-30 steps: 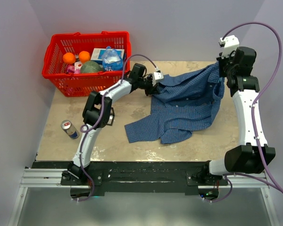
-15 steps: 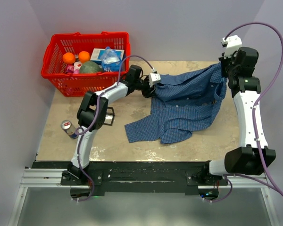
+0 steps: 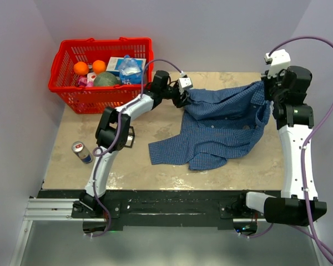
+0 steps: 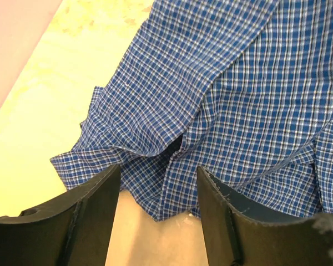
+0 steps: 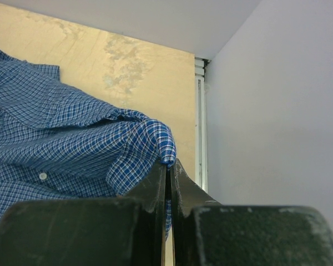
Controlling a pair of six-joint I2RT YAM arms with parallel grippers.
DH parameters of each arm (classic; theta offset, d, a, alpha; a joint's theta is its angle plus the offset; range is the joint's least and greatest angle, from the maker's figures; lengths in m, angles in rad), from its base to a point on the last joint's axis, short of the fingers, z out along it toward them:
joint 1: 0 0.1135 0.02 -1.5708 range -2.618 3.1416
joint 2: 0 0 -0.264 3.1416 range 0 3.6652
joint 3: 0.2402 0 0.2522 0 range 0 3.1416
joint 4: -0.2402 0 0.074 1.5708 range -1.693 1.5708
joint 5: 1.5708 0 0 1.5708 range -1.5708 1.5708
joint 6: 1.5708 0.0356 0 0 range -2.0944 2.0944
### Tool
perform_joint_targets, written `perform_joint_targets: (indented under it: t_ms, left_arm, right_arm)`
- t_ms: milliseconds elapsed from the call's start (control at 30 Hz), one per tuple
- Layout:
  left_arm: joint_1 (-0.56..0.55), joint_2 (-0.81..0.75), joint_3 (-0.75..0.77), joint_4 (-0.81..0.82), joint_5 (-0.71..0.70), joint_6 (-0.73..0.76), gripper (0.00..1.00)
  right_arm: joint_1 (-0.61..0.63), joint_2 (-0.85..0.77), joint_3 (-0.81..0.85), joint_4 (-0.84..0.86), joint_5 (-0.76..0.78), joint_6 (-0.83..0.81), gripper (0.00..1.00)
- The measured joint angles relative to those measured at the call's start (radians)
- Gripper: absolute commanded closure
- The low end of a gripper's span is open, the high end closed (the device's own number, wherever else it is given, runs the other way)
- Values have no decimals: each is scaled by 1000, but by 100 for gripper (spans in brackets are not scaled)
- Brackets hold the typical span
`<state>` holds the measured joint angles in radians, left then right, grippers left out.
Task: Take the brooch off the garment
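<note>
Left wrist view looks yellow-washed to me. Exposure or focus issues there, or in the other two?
Left wrist: beige tabletop blown out to yellow, blue fine-checked shirt sharp, near jaws slightly soft. Right wrist: dark jaws underexposed, nearly featureless, cloth crisp. Top external: even light, soft shadows, no glare.

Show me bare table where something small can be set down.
Widest bare table: the near strip between the shirt hem and the front rail. A smaller patch lies between the can and the sleeve. Crowded: far left, by the basket.

Overhead and close wrist views share garment (image 3: 222, 127).
</note>
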<state>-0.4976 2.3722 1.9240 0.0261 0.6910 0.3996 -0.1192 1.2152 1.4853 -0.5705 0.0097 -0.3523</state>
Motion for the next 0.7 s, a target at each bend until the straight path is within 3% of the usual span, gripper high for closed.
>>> perform_joint_targets:
  t_ms: [233,433,533,567,667,700]
  left_arm:
    - [-20,44,29,-7,76,-42,41]
    - [-55,104,48,-11,52,-42,46]
    - [-69,145,82,-15,23,-48,60]
    - [-71,156,92,-17,14,-50,72]
    - [-73,174,112,-21,-4,-55,97]
    - [-72,175,114,-22,-12,-53,100]
  right_arm:
    - [0,2,-22,-12,-1,12,100]
    - [0,2,-31,-12,-1,23,100]
    - [0,3,-32,-13,-1,23,100]
    - [0,4,-32,-13,-1,24,100]
    - [0,9,-32,-13,-2,25,100]
    - [0,11,-32,-13,-2,26,100]
